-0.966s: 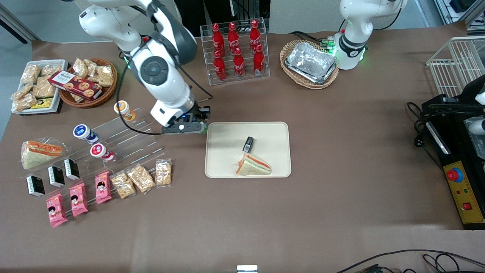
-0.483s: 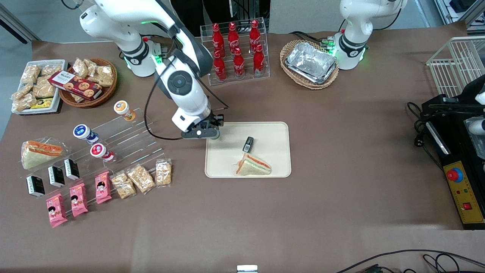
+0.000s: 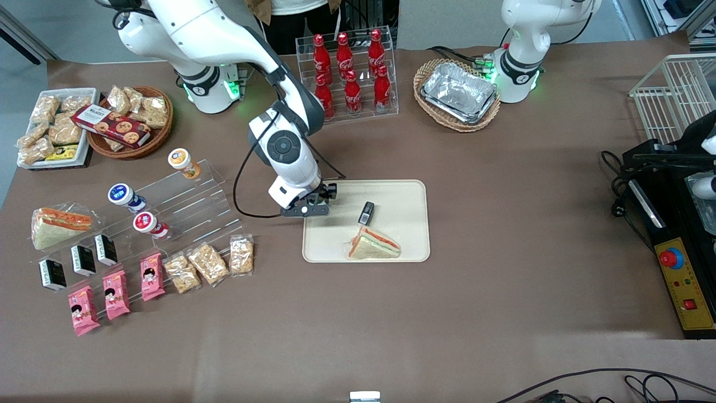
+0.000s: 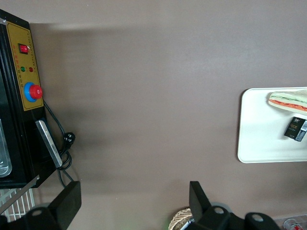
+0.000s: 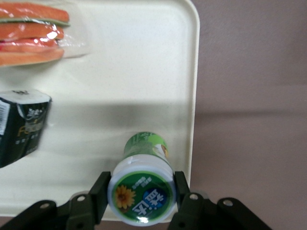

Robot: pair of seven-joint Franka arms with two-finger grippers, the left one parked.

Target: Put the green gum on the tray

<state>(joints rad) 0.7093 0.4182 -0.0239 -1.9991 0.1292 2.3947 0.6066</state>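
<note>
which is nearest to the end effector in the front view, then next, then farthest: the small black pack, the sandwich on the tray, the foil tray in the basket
The end effector, shut on the green gum, is over the tray edge.
1. Small black pack, on the tray, beside the end effector.
2. Sandwich, on the tray, nearer the front camera.
3. Foil tray, in the wicker basket, toward the parked arm's end.

Robot laboratory arranged as a mock snack shop. Indicators: brown paper-covered surface (image 3: 503, 235); clear rack of cola bottles (image 3: 348, 73); acrylic display steps (image 3: 190, 207) with packaged snacks; black control box with red emergency-stop button (image 3: 670, 258); exposed cables (image 3: 615, 184).
</note>
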